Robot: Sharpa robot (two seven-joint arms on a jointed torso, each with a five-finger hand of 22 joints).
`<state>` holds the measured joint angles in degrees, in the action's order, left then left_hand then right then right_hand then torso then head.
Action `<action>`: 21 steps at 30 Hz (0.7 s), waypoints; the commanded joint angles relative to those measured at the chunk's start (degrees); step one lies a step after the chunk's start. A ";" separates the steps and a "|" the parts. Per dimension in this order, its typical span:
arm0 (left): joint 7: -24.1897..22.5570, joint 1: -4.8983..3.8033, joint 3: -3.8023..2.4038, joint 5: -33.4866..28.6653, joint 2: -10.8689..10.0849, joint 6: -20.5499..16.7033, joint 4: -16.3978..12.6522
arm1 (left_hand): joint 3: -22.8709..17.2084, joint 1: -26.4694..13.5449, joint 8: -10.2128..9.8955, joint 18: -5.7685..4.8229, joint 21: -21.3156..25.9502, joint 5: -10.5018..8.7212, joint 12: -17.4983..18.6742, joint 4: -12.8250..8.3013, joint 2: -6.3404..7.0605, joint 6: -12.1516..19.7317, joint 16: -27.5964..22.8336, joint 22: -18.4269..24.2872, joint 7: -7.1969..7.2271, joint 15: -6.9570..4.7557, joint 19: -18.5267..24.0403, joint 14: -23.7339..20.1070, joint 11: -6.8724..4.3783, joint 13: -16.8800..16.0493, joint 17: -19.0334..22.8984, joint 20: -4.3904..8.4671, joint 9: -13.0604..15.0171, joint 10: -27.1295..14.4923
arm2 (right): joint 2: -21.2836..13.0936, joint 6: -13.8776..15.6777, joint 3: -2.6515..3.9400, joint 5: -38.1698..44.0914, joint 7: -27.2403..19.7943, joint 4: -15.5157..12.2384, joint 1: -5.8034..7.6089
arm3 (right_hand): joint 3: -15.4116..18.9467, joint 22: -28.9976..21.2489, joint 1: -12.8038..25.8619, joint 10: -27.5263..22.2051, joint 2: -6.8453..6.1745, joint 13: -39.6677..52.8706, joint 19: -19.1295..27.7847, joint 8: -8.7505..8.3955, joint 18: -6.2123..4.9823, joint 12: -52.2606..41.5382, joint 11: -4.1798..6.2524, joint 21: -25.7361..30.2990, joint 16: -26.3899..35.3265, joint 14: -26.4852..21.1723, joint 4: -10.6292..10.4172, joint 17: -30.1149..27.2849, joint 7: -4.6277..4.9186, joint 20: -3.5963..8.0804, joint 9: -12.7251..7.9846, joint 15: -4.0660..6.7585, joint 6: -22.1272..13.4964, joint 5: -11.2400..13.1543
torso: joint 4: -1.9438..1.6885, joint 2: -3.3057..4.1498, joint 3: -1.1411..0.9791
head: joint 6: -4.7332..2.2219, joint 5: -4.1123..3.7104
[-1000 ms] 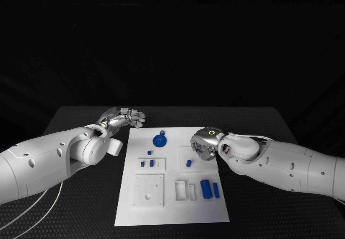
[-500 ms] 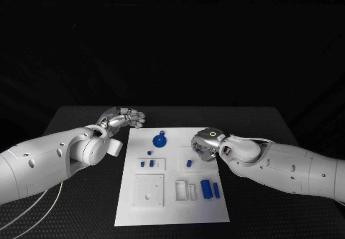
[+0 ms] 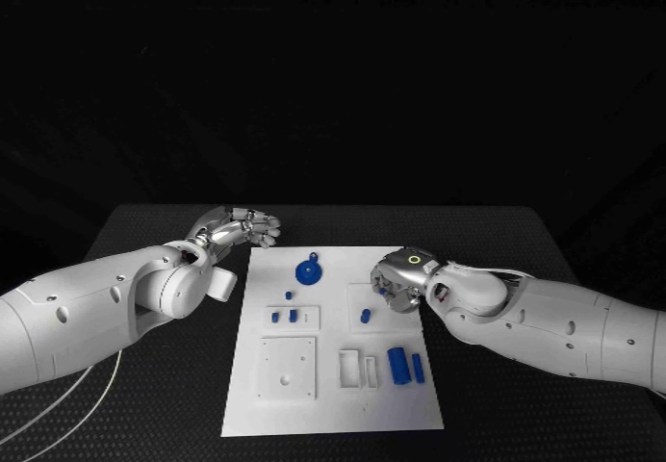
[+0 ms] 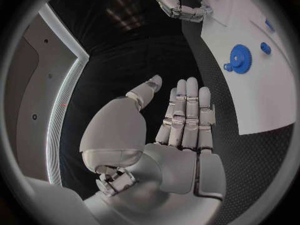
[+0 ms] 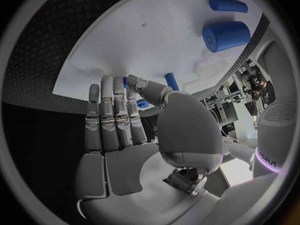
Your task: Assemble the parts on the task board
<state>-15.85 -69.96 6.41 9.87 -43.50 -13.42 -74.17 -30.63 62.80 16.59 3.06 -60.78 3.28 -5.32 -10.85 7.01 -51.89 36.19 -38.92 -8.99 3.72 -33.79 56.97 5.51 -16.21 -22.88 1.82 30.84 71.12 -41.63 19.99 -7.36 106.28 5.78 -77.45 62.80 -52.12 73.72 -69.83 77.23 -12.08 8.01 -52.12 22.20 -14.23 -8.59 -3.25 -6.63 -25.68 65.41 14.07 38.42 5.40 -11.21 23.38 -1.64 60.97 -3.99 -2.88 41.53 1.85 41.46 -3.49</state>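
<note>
White plate: the task board [image 3: 333,404] lies mid-table on the black table [image 3: 499,241]; its near edge is closest to the robot.
Near parts: a blue cylinder [image 3: 398,365] and a thinner blue bar [image 3: 417,366] lie loose beside empty white slots; judged not yet seated.
Middle: small blue pegs [image 3: 283,315] stand on a raised square.
Right hand [image 3: 396,282]: over the board's right edge, fingers curled and closed, holding a small blue peg.
Far: blue gear [image 3: 310,270] near the far edge.
Left hand [image 3: 239,229]: off the board's far left corner, empty, fingers loosely extended.
Progress: early, by my judgement; most remains.

Right hand [image 3: 396,280] over task board [image 3: 333,385]
</note>
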 commanded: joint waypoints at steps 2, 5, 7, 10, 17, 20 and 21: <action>-0.31 -0.05 -0.04 -0.12 0.10 0.63 0.01 | -0.07 0.05 -0.03 0.25 0.33 0.11 0.26 -0.30 0.13 0.37 -0.26 -0.07 0.04 0.34 0.30 -0.04 0.04 0.08 -0.09 -0.20 -0.08 -0.43 | -0.06 -1.52 0.21 -0.40 -0.15 -0.33 -0.14 | -0.31 0.11 -0.14 0.01 -0.62 -0.22 -0.43 0.40 -0.77 -0.05 -0.22 0.01 0.11 0.43 -0.23 0.10 0.03 0.16 0.12 -0.17 0.52 0.33 | -0.03 -0.01 0.03 | -0.01 0.04; -0.31 -0.05 -0.04 -0.17 0.12 0.62 0.09 | -0.07 0.04 -0.03 0.25 0.34 0.11 0.27 -0.30 0.13 0.40 -0.30 -0.07 0.03 0.34 0.30 -0.04 0.05 0.09 -0.13 -0.20 -0.09 -0.45 | 0.00 -1.44 0.37 -0.46 -0.20 -0.33 -0.14 | -0.33 0.11 -0.15 0.02 -0.65 -0.20 -0.44 0.40 -0.77 -0.04 -0.21 0.02 0.12 0.44 -0.25 0.13 0.02 0.17 0.13 -0.17 0.53 0.33 | -0.03 0.00 0.02 | -0.03 0.12; -0.33 -0.05 -0.04 -0.18 0.13 0.61 0.09 | -0.07 0.03 -0.04 0.25 0.34 0.11 0.28 -0.29 0.12 0.41 -0.32 -0.07 0.02 0.35 0.30 -0.04 0.05 0.09 -0.15 -0.21 -0.09 -0.45 | 0.00 -1.41 0.47 -0.51 -0.21 -0.35 -0.13 | -0.35 0.12 -0.16 0.02 -0.66 -0.18 -0.45 0.39 -0.77 -0.03 -0.21 0.02 0.13 0.45 -0.27 0.15 0.02 0.17 0.14 -0.17 0.54 0.33 | -0.02 0.01 0.01 | -0.03 0.09; -0.33 -0.05 -0.04 -0.18 0.12 0.65 0.10 | -0.06 0.01 -0.04 0.25 0.35 0.11 0.28 -0.28 0.12 0.44 -0.36 -0.07 0.02 0.35 0.30 -0.04 0.06 0.10 -0.18 -0.21 -0.09 -0.46 | -0.02 -1.51 0.60 -0.60 -0.21 -0.32 -0.13 | -0.37 0.13 -0.16 0.03 -0.68 -0.16 -0.47 0.39 -0.77 -0.02 -0.21 0.03 0.15 0.46 -0.30 0.18 0.02 0.18 0.15 -0.16 0.54 0.34 | -0.02 0.01 0.01 | 0.00 0.12; -0.30 -0.05 -0.04 -0.18 0.11 0.75 0.13 | -0.07 0.03 -0.04 0.25 0.37 0.11 0.29 -0.30 0.12 0.46 -0.41 -0.08 0.01 0.36 0.31 -0.05 0.06 0.11 -0.23 -0.21 -0.10 -0.48 | -0.20 -2.05 0.73 -1.13 -0.19 -0.47 -0.04 | -0.40 0.14 -0.17 0.05 -0.73 -0.12 -0.49 0.38 -0.77 -0.01 -0.20 0.04 0.18 0.48 -0.35 0.25 0.01 0.18 0.16 -0.16 0.56 0.32 | 0.02 -0.01 0.01 | 0.06 0.14; -0.20 -0.05 -0.04 -0.18 0.07 0.86 0.08 | -0.07 0.02 -0.04 0.25 0.38 0.11 0.30 -0.31 0.13 0.48 -0.45 -0.08 0.01 0.37 0.32 -0.06 0.07 0.12 -0.26 -0.22 -0.10 -0.49 | -0.21 -3.39 0.73 -2.50 -0.48 -0.13 0.12 | -0.52 0.14 -0.07 -0.26 -0.85 -0.07 -0.28 0.18 -0.77 0.26 -0.35 0.27 0.49 0.24 -0.58 0.36 0.12 0.12 0.15 -0.24 0.31 0.30 | 0.02 0.01 0.02 | 0.07 0.10; -0.18 -0.05 -0.04 -0.18 0.05 0.87 0.08 | -0.05 0.00 -0.05 0.24 0.39 0.10 0.31 -0.31 0.15 0.50 -0.49 -0.08 0.00 0.37 0.32 -0.07 0.08 0.13 -0.29 -0.22 -0.10 -0.50 | -0.16 -3.68 0.73 -2.96 -0.64 0.06 0.22 | -0.59 0.12 0.01 -0.62 -0.90 -0.10 0.05 -0.03 -0.73 0.53 -0.51 0.51 0.79 -0.08 -0.69 0.39 0.26 0.04 0.09 -0.37 -0.01 0.32 | 0.02 0.01 0.02 | 0.08 0.11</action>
<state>-15.78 -69.96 6.41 9.87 -43.49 -13.38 -73.96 -30.63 62.80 16.59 3.03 -60.78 3.28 -5.32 -10.85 7.01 -51.89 35.93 -38.91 -8.99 3.72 -33.79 56.97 5.52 -16.16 -23.09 1.82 30.79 71.11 -41.79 18.54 -6.65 104.87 5.69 -77.60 62.93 -52.60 73.82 -69.74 76.69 -12.62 7.86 -52.13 22.32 -14.22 -8.14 -3.77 -6.20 -24.88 65.39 13.58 38.77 5.58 -11.16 23.53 -2.02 60.78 -3.99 -2.88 41.52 1.86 41.53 -3.36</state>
